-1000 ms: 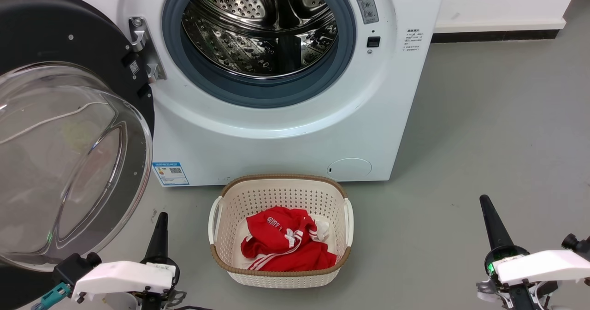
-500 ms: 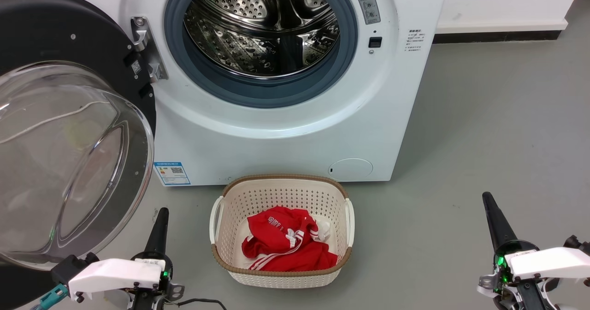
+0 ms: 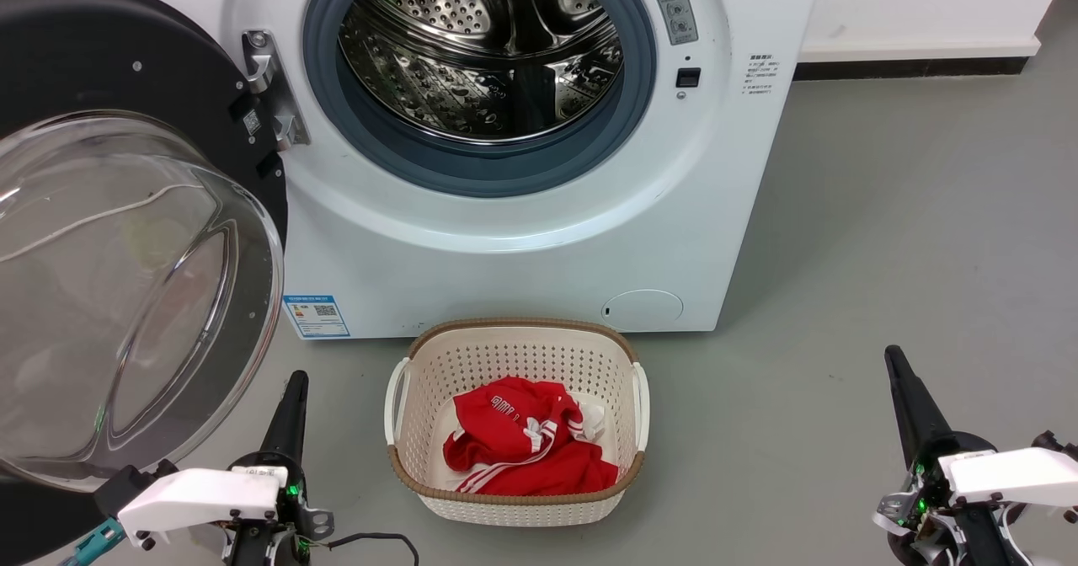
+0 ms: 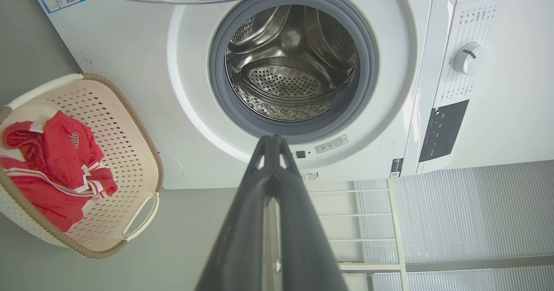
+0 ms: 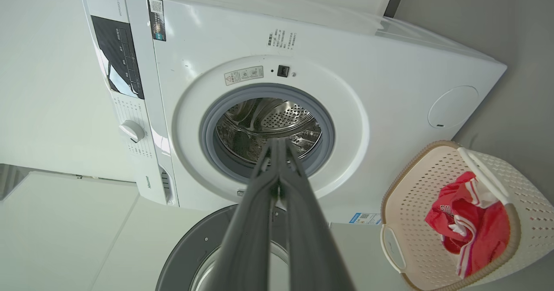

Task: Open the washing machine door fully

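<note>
Head view, and very little has changed in the last second. The whole picture slides a touch to the right, which I read as my camera drifting. The door keeps its place against the washing machine: swung wide on its hinge to my left, glass bowl bulging toward me, the drum fully exposed.

What does move is the arms. The left claw and the right claw both shift a little away from the bottom edge, wrists turning. Each wrist view shows its two fingers pressed together at the tips with nothing between them, and neither touches the door. The left one sits near the door's lower rim but apart from it.

I judge the opening done, or as near as the hinge allows, and the arms to be coming to rest. The basket with the red garment stands on the floor just before the machine, undisturbed.
</note>
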